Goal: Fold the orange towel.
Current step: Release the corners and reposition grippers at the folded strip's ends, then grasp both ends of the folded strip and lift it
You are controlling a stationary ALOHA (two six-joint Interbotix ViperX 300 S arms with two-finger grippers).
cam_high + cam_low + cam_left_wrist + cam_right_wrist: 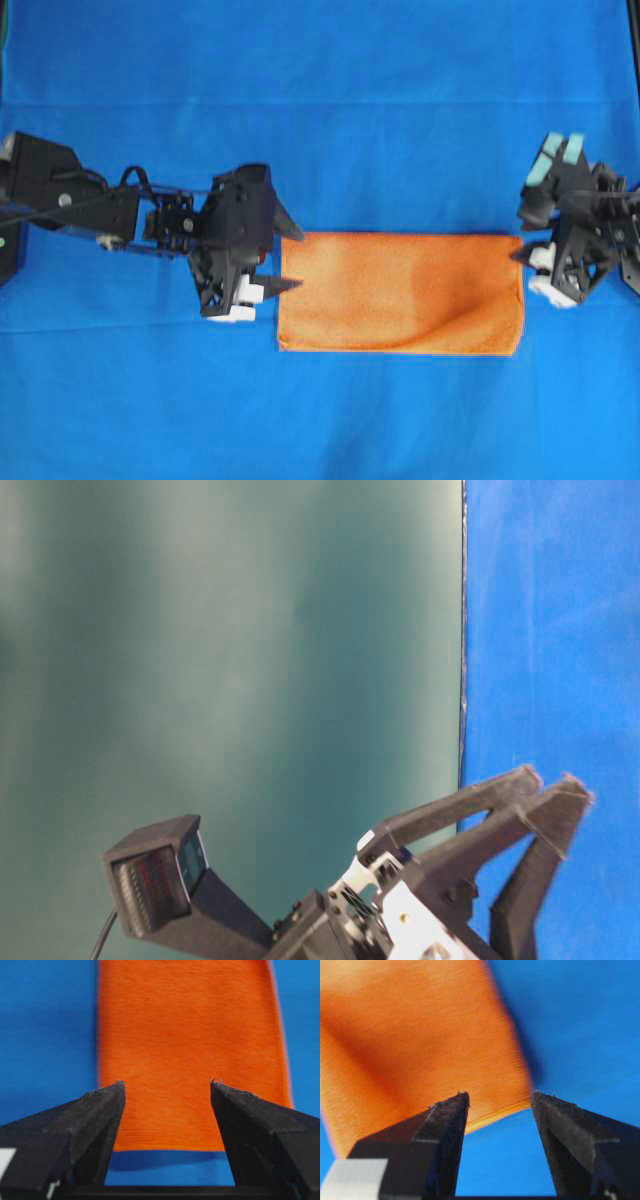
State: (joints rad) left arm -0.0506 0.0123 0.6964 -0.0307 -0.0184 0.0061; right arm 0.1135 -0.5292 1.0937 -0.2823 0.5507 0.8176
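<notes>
Orange towel (400, 293) lying flat as a folded rectangle on blue table cover (320, 70), stretched between both grippers. Left gripper (290, 257) jaws spread, empty, fingertips at the towel's near short edge. Right gripper (499, 1100) jaws apart, empty, raised just off the opposite end. Nothing blocking either.

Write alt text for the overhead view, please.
An orange towel, folded into a rectangle, lies flat on a blue cloth. The left pincer is open at its left edge; the right pincer is beside its right end.
</notes>
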